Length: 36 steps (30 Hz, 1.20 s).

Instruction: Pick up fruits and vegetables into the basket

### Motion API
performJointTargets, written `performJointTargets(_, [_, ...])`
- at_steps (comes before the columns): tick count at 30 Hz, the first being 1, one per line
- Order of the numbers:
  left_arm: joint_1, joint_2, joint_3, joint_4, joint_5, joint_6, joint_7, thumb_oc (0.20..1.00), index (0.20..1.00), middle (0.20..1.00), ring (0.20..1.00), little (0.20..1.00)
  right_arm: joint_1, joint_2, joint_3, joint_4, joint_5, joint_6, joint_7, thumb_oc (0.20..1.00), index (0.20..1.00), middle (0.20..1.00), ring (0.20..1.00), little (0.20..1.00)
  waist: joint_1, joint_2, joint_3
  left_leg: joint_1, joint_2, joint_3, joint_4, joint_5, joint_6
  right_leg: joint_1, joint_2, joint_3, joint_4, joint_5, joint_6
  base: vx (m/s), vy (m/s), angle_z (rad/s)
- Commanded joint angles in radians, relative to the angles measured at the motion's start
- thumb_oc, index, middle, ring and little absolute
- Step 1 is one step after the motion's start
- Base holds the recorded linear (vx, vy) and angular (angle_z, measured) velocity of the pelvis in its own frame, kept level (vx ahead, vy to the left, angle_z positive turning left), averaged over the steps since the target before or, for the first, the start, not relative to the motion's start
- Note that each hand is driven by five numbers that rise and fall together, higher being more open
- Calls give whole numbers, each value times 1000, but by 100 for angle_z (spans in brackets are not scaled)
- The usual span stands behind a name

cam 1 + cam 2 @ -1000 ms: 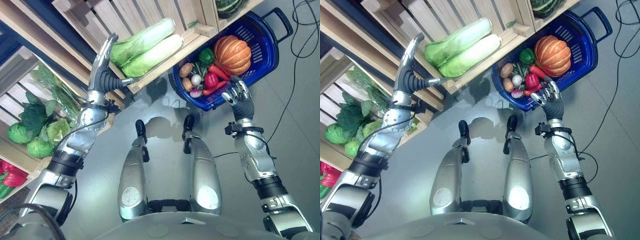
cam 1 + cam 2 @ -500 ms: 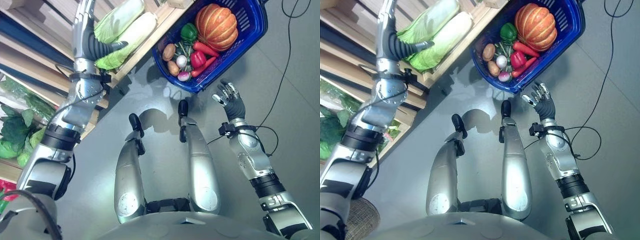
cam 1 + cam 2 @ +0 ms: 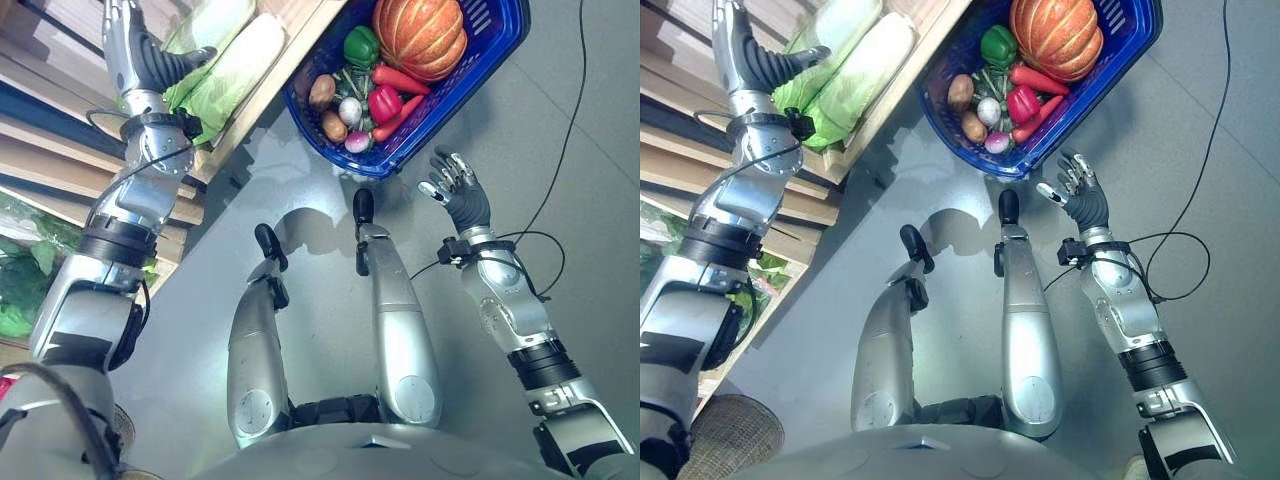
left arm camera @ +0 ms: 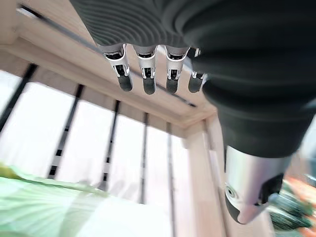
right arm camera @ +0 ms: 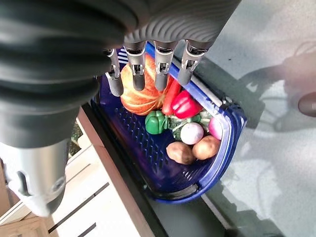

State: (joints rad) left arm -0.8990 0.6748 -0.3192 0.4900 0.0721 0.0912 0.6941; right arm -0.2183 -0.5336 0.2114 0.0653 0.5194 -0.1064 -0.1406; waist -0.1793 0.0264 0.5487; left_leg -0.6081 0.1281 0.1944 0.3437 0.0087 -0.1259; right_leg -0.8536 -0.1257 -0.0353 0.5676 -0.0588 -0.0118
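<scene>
A blue basket [image 3: 455,105] stands on the grey floor beside the wooden shelf. It holds an orange pumpkin [image 3: 420,35], a green pepper [image 3: 361,45], red peppers [image 3: 384,102], potatoes [image 3: 322,90] and small round roots. Two pale green cabbages [image 3: 232,70] lie on the shelf. My left hand [image 3: 140,60] is raised against their leafy end, fingers straight, thumb stretched across the leaves; the left wrist view shows a cabbage [image 4: 39,207] below the fingers [image 4: 148,79]. My right hand [image 3: 462,195] hovers open over the floor, just short of the basket's [image 5: 163,182] near rim, holding nothing.
The slatted wooden shelf [image 3: 285,40] runs along the left, its edge next to the basket. Dark leafy greens [image 3: 20,290] lie on a lower shelf at the far left. A woven round thing [image 3: 725,440] sits on the floor at the lower left.
The whole picture has shifted, so the camera moved. My right hand has drawn back from the basket's rim. My left hand has come closer onto the cabbages' leafy end.
</scene>
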Motion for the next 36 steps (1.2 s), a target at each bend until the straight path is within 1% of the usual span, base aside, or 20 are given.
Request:
performJointTargets(1, [-27, 25, 30, 31, -66, 6, 66, 1000, 1000, 1000, 1000, 1000, 36, -24, -7, -80, -15, -21, 23, 1000, 1000, 1000, 1000, 1000, -48, 25, -29, -99, -23, -15, 30, -17, 45, -8, 45, -28, 63, -117, 54, 29, 55, -1])
performJointTargets(8, [-59, 22, 38, 174, -158, 37, 75, 1000, 1000, 1000, 1000, 1000, 35, -37, 1, -89, -3, 5, 38, 1000, 1000, 1000, 1000, 1000, -64, 20, -29, -140, -26, -12, 58, -30, 45, -49, 50, -9, 75, -118, 50, 32, 73, -4])
performJointTargets(11, [-72, 33, 46, 226, -206, 63, 74, 1000, 1000, 1000, 1000, 1000, 31, -38, 6, -85, 3, 8, 45, 1000, 1000, 1000, 1000, 1000, -70, 19, -29, -157, -25, -8, 71, -35, 44, -65, 49, -2, 79, -118, 51, 28, 69, -3])
performJointTargets(15, [-88, 52, 48, 290, -239, 93, 41, 1000, 1000, 1000, 1000, 1000, 24, -44, 10, -85, 11, 17, 43, 1000, 1000, 1000, 1000, 1000, -77, 19, -29, -173, -27, -5, 85, -41, 43, -83, 48, 4, 86, -117, 50, 32, 67, 0])
performJointTargets(19, [-97, 69, 51, 352, -298, 90, 7, 1000, 1000, 1000, 1000, 1000, 21, -53, 12, -86, 21, 26, 47, 1000, 1000, 1000, 1000, 1000, -84, 20, -29, -192, -29, -6, 98, -46, 43, -104, 50, 16, 94, -118, 48, 29, 76, -1])
performJointTargets(26, [-92, 84, 64, 420, -364, 82, -8, 1000, 1000, 1000, 1000, 1000, 16, -63, 7, -97, 26, 52, 36, 1000, 1000, 1000, 1000, 1000, -89, 22, -29, -222, -36, -3, 118, -56, 46, -135, 53, 28, 102, -117, 46, 13, 74, -5])
performJointTargets(28, [-88, 87, 67, 431, -365, 78, -14, 1000, 1000, 1000, 1000, 1000, 18, -67, 4, -96, 33, 56, 37, 1000, 1000, 1000, 1000, 1000, -90, 21, -29, -229, -35, 0, 123, -58, 46, -142, 53, 29, 102, -115, 46, 8, 63, -4])
performJointTargets(30, [-92, 98, 65, 456, -382, 72, -42, 1000, 1000, 1000, 1000, 1000, 18, -72, 3, -88, 40, 56, 43, 1000, 1000, 1000, 1000, 1000, -91, 22, -29, -242, -35, 2, 131, -60, 48, -156, 54, 31, 105, -112, 46, 4, 71, -3])
performJointTargets(33, [-92, 110, 59, 482, -371, 69, -62, 1000, 1000, 1000, 1000, 1000, 17, -77, 2, -81, 42, 58, 51, 1000, 1000, 1000, 1000, 1000, -93, 23, -29, -259, -35, 3, 142, -64, 47, -172, 54, 36, 108, -107, 46, 8, 59, -3])
performJointTargets(36, [-98, 122, 49, 498, -356, 80, -73, 1000, 1000, 1000, 1000, 1000, 13, -86, 2, -71, 47, 55, 59, 1000, 1000, 1000, 1000, 1000, -95, 28, -29, -267, -35, 5, 146, -67, 46, -181, 54, 42, 106, -104, 47, 10, 68, -1])
